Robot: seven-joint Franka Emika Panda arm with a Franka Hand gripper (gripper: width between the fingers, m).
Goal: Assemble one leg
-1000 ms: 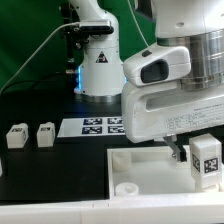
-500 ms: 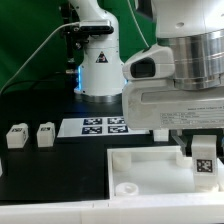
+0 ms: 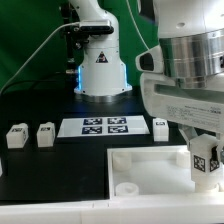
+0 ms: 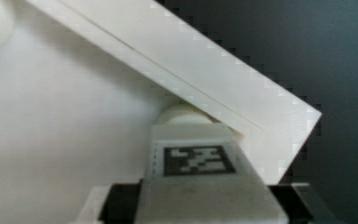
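My gripper point(image 3: 203, 147) is shut on a leg point(image 3: 208, 162), a chunky white post with a black-and-white tag facing the camera. It holds the leg at the right end of the white square plate point(image 3: 150, 165) in the exterior view. In the wrist view the leg point(image 4: 197, 158) sits between my two dark fingers point(image 4: 128, 203), its tip at the plate's point(image 4: 78, 130) slanting edge near a corner. I cannot tell whether leg and plate touch. Two more legs point(image 3: 15, 135) point(image 3: 45, 133) stand at the exterior view's left, and another one point(image 3: 160, 126) stands beside the marker board point(image 3: 104, 127).
The robot base point(image 3: 100, 62) stands behind the marker board against a green backdrop. The plate has a round hole point(image 3: 127, 187) near its front left corner. Black table surface point(image 4: 318, 50) lies beyond the plate's edge.
The arm's wrist housing has swung toward the exterior view's right, uncovering the leg beside the marker board. The held leg has stayed over the plate's right end.
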